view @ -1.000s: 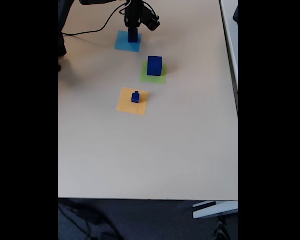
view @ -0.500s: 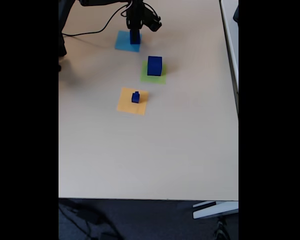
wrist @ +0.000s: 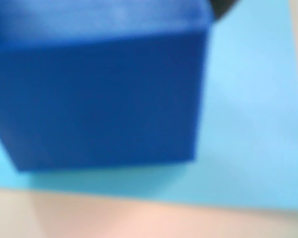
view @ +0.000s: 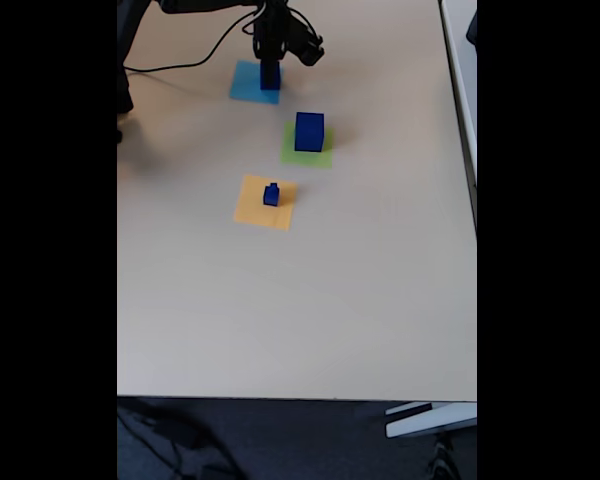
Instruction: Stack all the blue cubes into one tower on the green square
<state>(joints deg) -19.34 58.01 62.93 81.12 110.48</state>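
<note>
My fingers [view: 270, 62] are at the medium blue cube [view: 270, 77] at the light-blue square [view: 248, 86]; their grip I cannot tell; large cube [view: 309, 131] sits on the green square [view: 292, 153]

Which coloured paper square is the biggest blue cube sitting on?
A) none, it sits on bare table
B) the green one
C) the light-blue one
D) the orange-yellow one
B: in the fixed view the biggest blue cube stands on the green square, while the smallest cube sits on the orange-yellow square and the gripper is over the light-blue square.
</note>
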